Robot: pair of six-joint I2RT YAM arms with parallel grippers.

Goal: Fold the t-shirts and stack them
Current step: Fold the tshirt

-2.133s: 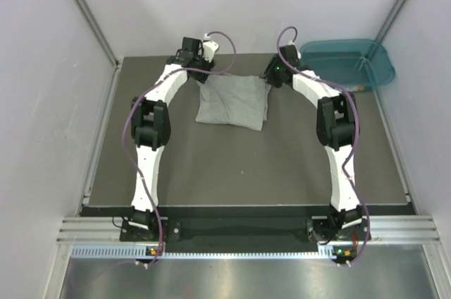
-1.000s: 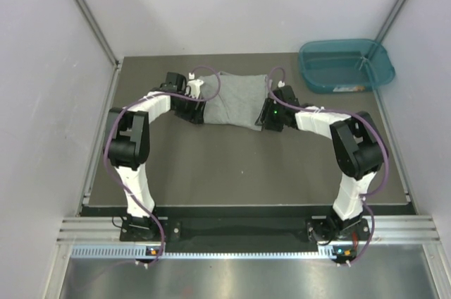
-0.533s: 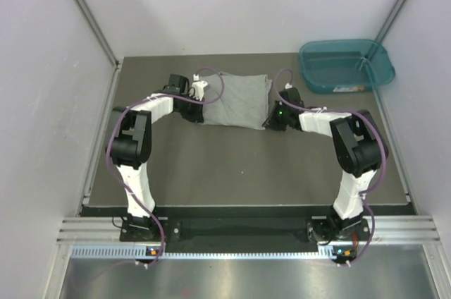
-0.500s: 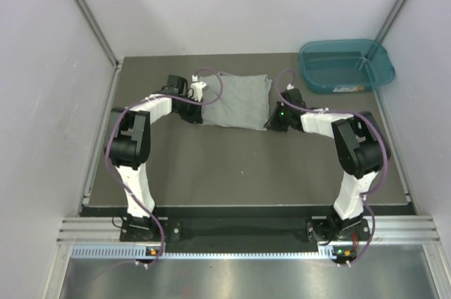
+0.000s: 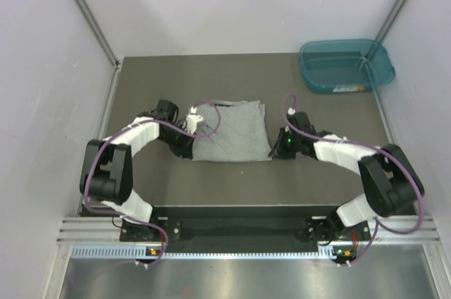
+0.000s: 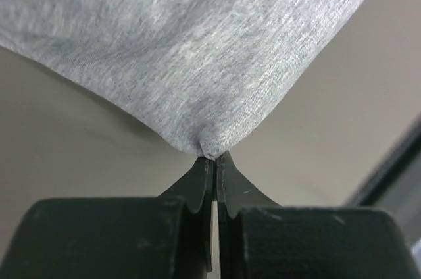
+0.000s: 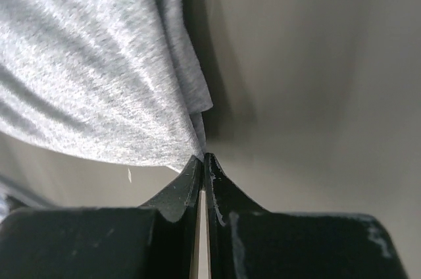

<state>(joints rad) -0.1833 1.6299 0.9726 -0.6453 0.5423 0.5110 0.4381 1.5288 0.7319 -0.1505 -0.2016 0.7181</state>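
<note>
Because each arm has pinched one near corner of the folded grey t-shirt (image 5: 229, 130), the cloth lies spread flat between them, closer to the table's (image 5: 211, 77) near edge than its far one and roughly midway between left and right. The left gripper (image 6: 214, 160) has its fingers closed right down on the near-left corner, the fabric gathering to a point where it enters the tips. The right gripper (image 7: 202, 159) is closed just as tightly on the near-right corner (only a sliver of hem seems caught there, so that hold looks the weaker one). Holding both corners low and level would let the arms drag or lift the bundle evenly without undoing its layers, which I take to be the purpose: positioning it, or starting a further fold. Well apart, at the far right corner, sits the teal tub (image 5: 345, 65), untouched. Only one shirt shows, so stacking appears not yet begun.
</note>
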